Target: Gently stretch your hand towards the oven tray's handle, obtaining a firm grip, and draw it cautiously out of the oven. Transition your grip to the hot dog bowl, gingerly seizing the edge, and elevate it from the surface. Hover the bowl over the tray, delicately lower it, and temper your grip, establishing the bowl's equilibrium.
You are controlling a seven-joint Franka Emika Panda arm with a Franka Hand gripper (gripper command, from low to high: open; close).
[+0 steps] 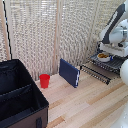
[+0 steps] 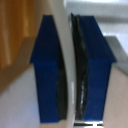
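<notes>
The hot dog bowl [image 1: 103, 57], small and white with yellowish food, sits low over the oven tray [image 1: 114, 63], a dark wire rack pulled out at the exterior view's right. The tray's handle [image 1: 94, 73] is the thin front bar. The oven [image 1: 120, 52] is mostly hidden behind my white arm. My gripper [image 1: 105, 50] reaches down onto the bowl. In the wrist view my gripper [image 2: 70, 70] has its blue fingers [image 2: 47, 70] close together, with the bowl's white rim [image 2: 61, 35] pinched between the black pads.
A dark blue book [image 1: 69, 72] stands upright on the wooden table to the exterior view's left of the tray. A small red cup [image 1: 45, 80] stands further left. A big black fabric case [image 1: 17, 97] fills the lower left. A slatted screen forms the backdrop.
</notes>
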